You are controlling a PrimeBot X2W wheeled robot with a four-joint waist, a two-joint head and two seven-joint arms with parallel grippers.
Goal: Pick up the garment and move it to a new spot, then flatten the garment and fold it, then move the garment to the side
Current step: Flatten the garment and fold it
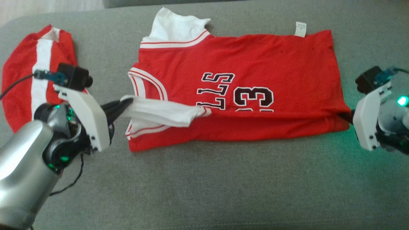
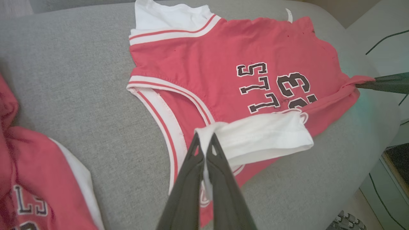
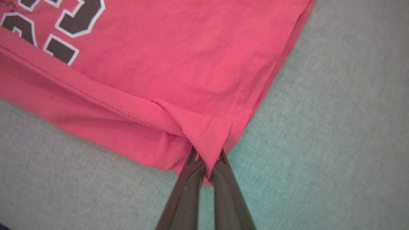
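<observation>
Jersey (image 1: 255, 64), red with white sleeves, lies spread across the middle of the grey cloth surface (image 1: 204, 191), its near edge folded over. The left end effector (image 2: 204, 145) is clamped on the near white sleeve (image 2: 262, 134). The right end effector (image 3: 207, 161) pinches the hem corner (image 3: 207, 134). A second red garment (image 1: 22, 73) lies apart at the left.
</observation>
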